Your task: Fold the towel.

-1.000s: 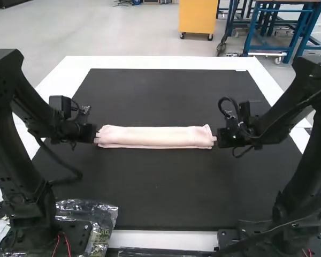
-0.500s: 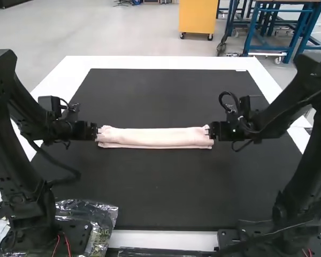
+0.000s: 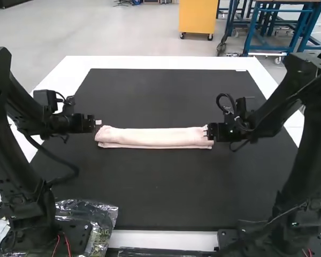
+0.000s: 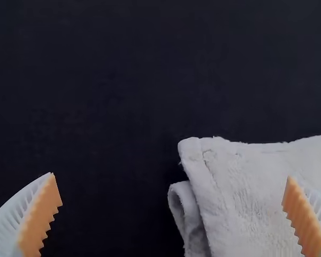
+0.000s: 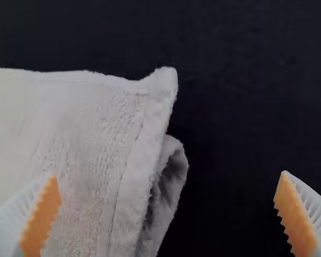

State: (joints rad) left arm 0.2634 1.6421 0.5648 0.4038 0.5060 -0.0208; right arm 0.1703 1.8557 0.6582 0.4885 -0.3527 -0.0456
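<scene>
on your black worktop [image 3: 160, 187], the long pink towel [image 3: 155, 137] is strip-folded, perhaps awaiting crosswise folds, white-ribbed left fingers [image 4: 41, 214] and right fingers [image 5: 41, 214] open.

High view: we look from above and behind the arms [image 3: 21, 176], forward and down, well back. Wrist views: we look down, close, onto opposite ends of the towel [image 3: 155, 137], each end shared with the high view.

The towel [image 3: 155, 137] is plain pale pink; the mat [image 3: 160, 187], black.
</scene>
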